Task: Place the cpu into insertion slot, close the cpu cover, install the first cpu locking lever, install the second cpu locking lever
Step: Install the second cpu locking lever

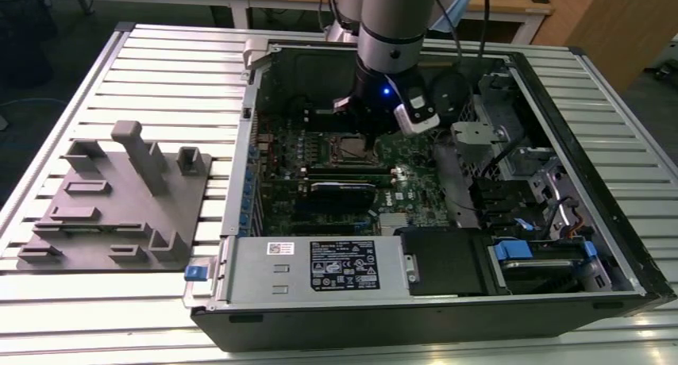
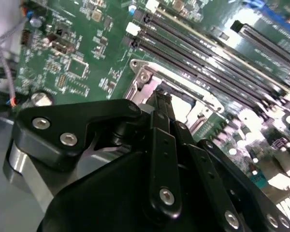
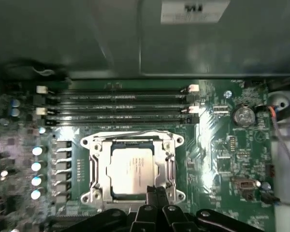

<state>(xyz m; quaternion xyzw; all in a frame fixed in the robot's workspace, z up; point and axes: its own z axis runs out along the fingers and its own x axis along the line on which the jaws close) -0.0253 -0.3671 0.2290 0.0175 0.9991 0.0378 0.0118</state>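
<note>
Lying open on a slatted table (image 1: 159, 55), computer case (image 1: 593, 246) holds green motherboard (image 3: 217, 159). Arm (image 1: 392, 32) reaches down into it. Insertion slot (image 3: 93, 166) carries cpu (image 3: 133, 169), seated flat, silver top up; cpu cover (image 3: 170, 162) frames it, closed down around chip. Gripper (image 3: 155, 193): fingers pressed together, tips at socket edge just beside cpu, clamped on nothing.

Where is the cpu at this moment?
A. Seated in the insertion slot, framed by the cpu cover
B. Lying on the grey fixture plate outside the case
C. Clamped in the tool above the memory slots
A: in the first wrist view the cpu lies flat in the insertion slot, with the cpu cover framing it.
</note>
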